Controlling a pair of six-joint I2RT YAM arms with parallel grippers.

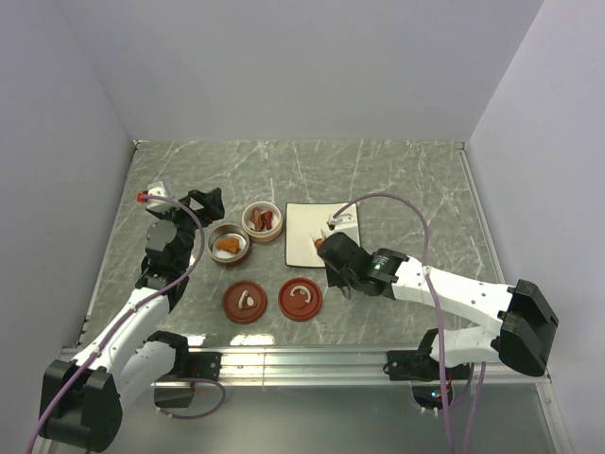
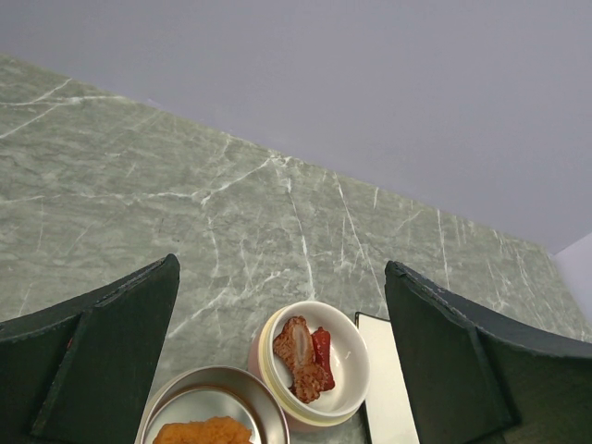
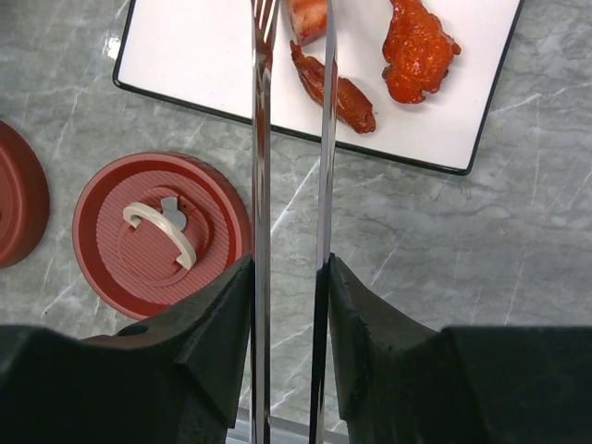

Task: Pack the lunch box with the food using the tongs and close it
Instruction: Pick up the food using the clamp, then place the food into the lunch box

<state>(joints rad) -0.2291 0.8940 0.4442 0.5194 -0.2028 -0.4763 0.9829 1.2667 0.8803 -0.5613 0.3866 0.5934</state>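
Your R gripper clamps tongs at food on plate; L gripper gapes empty near bowl w/ meat chunks.

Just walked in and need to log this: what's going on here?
The right end effector is clamped on the tongs, whose arms reach over the white plate among the red-brown food pieces. The left end effector is open and empty near the metal container and the white container, each holding food. Both lids lie on the table, so nothing is closed yet.
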